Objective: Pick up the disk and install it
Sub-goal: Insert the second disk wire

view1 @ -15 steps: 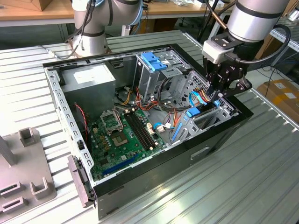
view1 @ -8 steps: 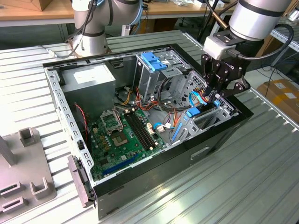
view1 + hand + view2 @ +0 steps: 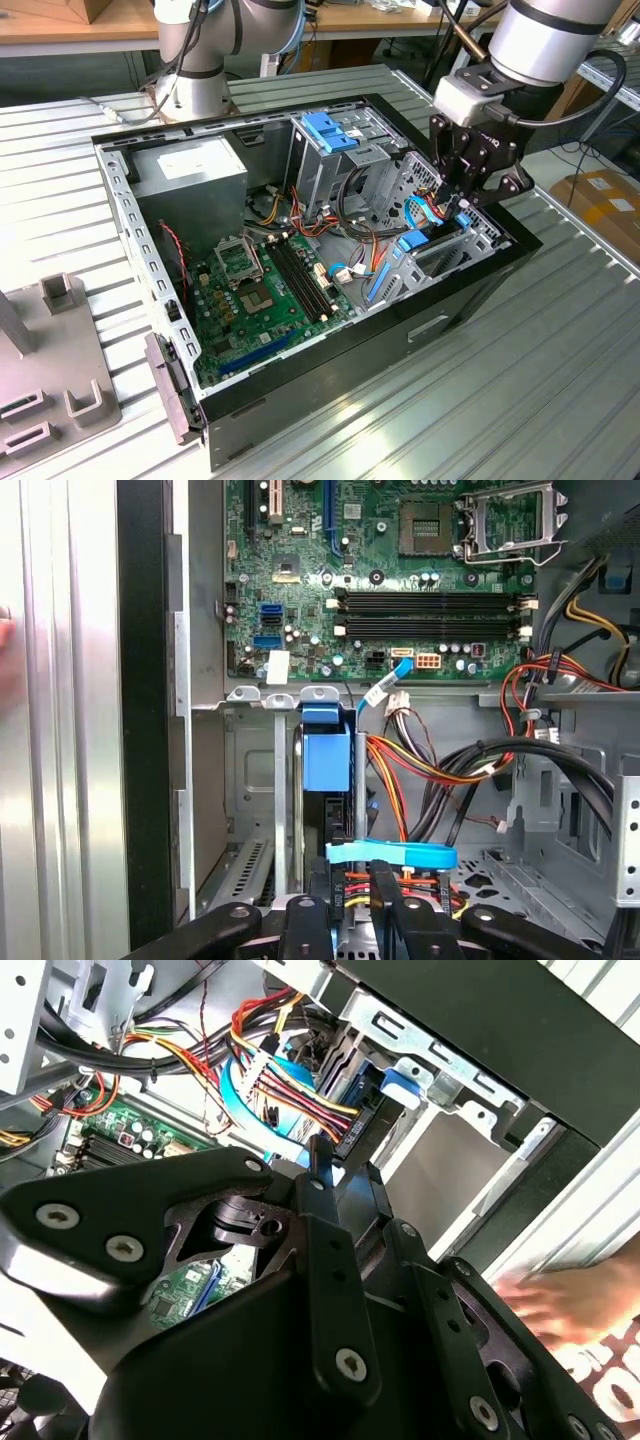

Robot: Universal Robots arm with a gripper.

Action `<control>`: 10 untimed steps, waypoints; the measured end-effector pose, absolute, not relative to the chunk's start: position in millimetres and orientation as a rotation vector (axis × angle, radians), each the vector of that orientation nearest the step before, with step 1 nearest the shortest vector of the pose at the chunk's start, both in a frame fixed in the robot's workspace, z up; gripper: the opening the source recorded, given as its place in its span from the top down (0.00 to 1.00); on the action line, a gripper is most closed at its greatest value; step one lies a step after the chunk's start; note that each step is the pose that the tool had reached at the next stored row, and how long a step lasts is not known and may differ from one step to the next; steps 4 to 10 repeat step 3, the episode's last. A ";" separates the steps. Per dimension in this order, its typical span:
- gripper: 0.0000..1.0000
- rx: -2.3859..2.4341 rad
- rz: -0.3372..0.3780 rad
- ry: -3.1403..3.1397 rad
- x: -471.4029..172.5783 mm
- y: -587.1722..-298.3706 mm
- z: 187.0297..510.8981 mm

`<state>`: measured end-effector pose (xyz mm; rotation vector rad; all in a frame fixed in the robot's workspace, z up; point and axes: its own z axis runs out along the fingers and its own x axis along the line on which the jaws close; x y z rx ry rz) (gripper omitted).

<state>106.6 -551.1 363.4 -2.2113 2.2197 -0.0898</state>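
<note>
The disk stands on edge in a slot of the drive bay at the case's corner on the exterior view's right. Its blue carrier shows at the top of the slot. My gripper hangs just above the bay, over the disk's cabled end. In the first wrist view my gripper has its black fingers a little apart, with red and orange wires and a blue cable behind the gap. The second wrist view shows the fingertips close to the disk's blue carrier and its black connector. Nothing is held.
The open computer case lies on a ribbed metal table. Inside are the green motherboard, a grey power-supply box and a grey cage with a blue cap. A person's blurred hand is outside the case wall. A grey fixture sits at the exterior view's left.
</note>
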 end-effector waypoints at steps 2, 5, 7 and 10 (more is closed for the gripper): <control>0.70 -2.211 -0.090 2.220 106.9 -551.2 363.4; 0.70 -2.211 -0.090 2.220 106.9 -551.2 363.4; 0.70 -2.211 -0.090 2.220 106.9 -551.2 363.4; 0.70 -2.211 -0.090 2.220 106.9 -551.2 363.4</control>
